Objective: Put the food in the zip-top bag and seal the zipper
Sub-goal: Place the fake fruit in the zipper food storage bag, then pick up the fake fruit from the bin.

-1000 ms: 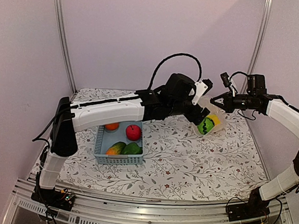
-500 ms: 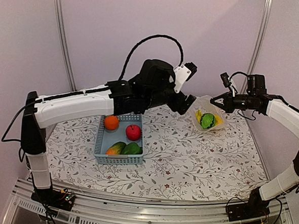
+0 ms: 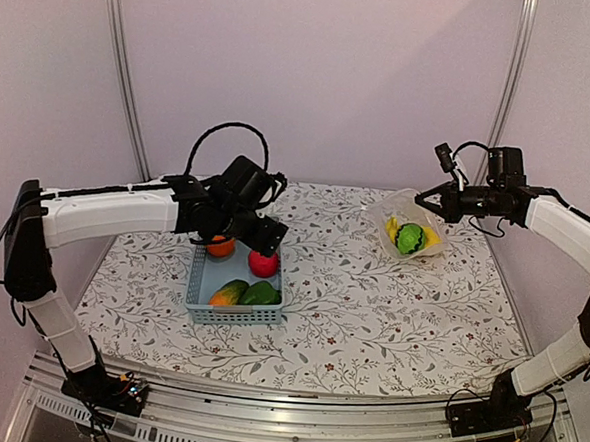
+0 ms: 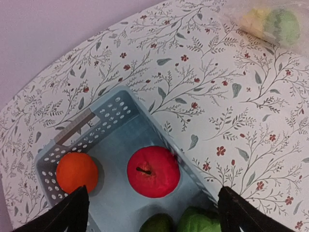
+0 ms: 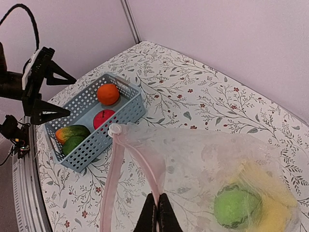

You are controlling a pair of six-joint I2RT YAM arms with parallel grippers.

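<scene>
The clear zip-top bag is held up at the back right with a green piece and a yellow piece inside. My right gripper is shut on its pink zipper strip, and the mouth hangs open. In the top view the right gripper is at the bag's upper edge. My left gripper is open and empty, hovering over the red apple in the basket. An orange and green pieces also lie there.
The light blue lattice basket stands left of the middle on the flowered tablecloth; its rim shows in the left wrist view. Pale walls and metal posts close in the back and sides.
My left arm has swung from the bag's mouth back to the left and down, and now hovers over the basket. The right gripper and the bag have stayed still.
</scene>
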